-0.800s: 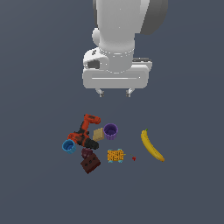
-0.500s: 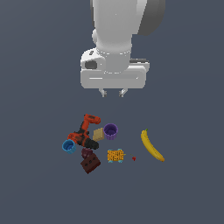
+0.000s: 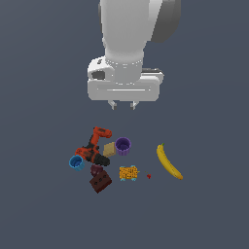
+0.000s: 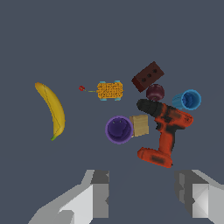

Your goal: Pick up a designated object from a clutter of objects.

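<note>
The purple cup [image 3: 123,145] [image 4: 119,129] stands upright with its mouth up, touching the tan block [image 3: 109,149] [image 4: 139,125]. Around it lie the red-black power drill [image 3: 93,147] [image 4: 162,127], an upright blue cup [image 3: 76,163] [image 4: 188,100], a dark red brick [image 3: 100,182] [image 4: 148,76], an orange-yellow toy [image 3: 128,172] [image 4: 109,90] and a banana [image 3: 168,162] [image 4: 53,110]. My gripper [image 3: 123,104] [image 4: 142,194] hangs well above the pile, open, with nothing between its fingers [image 4: 99,192]. In the exterior view it sits straight above the purple cup.
A dark maroon round object [image 4: 155,92] [image 3: 96,169] lies between the brick and the drill. A tiny red bit [image 3: 149,176] [image 4: 82,88] sits beside the toy. The floor is a plain dark grey surface all around.
The arm has shifted toward the exterior view's left and slightly lower, bringing the fingers over the purple cup. The objects have not moved.
</note>
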{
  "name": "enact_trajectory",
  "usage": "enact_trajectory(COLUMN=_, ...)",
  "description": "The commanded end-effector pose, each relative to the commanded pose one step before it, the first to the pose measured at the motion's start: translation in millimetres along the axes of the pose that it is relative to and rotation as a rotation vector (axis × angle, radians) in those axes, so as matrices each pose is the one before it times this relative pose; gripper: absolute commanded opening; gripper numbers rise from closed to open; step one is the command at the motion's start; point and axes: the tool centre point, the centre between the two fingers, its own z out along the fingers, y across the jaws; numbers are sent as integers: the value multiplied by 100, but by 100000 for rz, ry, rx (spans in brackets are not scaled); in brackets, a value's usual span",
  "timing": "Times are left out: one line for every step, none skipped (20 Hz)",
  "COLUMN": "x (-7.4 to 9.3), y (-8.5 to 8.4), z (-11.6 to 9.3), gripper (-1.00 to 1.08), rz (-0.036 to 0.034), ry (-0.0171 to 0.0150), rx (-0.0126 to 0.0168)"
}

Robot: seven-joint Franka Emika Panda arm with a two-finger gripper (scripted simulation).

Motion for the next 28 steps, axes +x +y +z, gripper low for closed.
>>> enact_trajectory(x=133, y=-136, z=662, gripper=28, rz=98, ry=-1180, rx=-417)
enact_trajectory(x=83, y=-71, z=359, gripper=28, rz=73, ry=-633, rx=-243)
enact_trajectory(x=93, y=-81, z=405, gripper=28, rz=81, ry=-709, rx=-277)
enact_trajectory(x=104, y=-94, z=454, gripper=28, rz=86, ry=-793, rx=-314)
enact_trajectory(x=115, y=-106, z=505, gripper=28, rz=93, ry=-876, rx=-353)
enact_trajectory(x=125, y=-119, z=556, gripper=28, rz=100, ry=-959, rx=-394)
enact_trajectory(x=135, y=-133, z=609, gripper=28, rz=105, ry=-1043, rx=-438)
enact_trajectory(x=146, y=-149, z=663, gripper=28, rz=110, ry=-1128, rx=-484)
enact_trajectory(x=155, y=-164, z=717, gripper=28, rz=114, ry=-1210, rx=-532)
enact_trajectory(x=165, y=-181, z=772, gripper=28, rz=117, ry=-1291, rx=-582)
enact_trajectory(x=174, y=-200, z=828, gripper=28, rz=119, ry=-1371, rx=-635)
enact_trajectory(x=183, y=-219, z=885, gripper=28, rz=120, ry=-1450, rx=-690)
enact_trajectory(x=191, y=-239, z=941, gripper=28, rz=120, ry=-1526, rx=-748)
enact_trajectory(x=198, y=-260, z=998, gripper=28, rz=119, ry=-1600, rx=-808)
enact_trajectory(x=202, y=-278, z=1038, gripper=28, rz=114, ry=-1644, rx=-857)
enact_trajectory(x=198, y=-287, z=1040, gripper=28, rz=105, ry=-1626, rx=-875)
enact_trajectory(x=187, y=-283, z=1001, gripper=28, rz=93, ry=-1546, rx=-857)
enact_trajectory(x=174, y=-275, z=950, gripper=28, rz=81, ry=-1451, rx=-827)
enact_trajectory(x=161, y=-267, z=899, gripper=28, rz=70, ry=-1358, rx=-795)
enact_trajectory(x=148, y=-256, z=846, gripper=28, rz=61, ry=-1264, rx=-758)
enact_trajectory(x=137, y=-245, z=794, gripper=28, rz=52, ry=-1174, rx=-720)
enact_trajectory(x=125, y=-232, z=741, gripper=28, rz=45, ry=-1086, rx=-680)
enact_trajectory(x=114, y=-219, z=688, gripper=28, rz=38, ry=-999, rx=-638)
enact_trajectory(x=103, y=-205, z=634, gripper=28, rz=32, ry=-912, rx=-593)
enact_trajectory(x=93, y=-190, z=580, gripper=28, rz=27, ry=-829, rx=-547)
enact_trajectory(x=83, y=-174, z=525, gripper=28, rz=23, ry=-746, rx=-500)
enact_trajectory(x=74, y=-157, z=471, gripper=28, rz=19, ry=-665, rx=-451)
enact_trajectory(x=64, y=-140, z=416, gripper=28, rz=16, ry=-583, rx=-400)
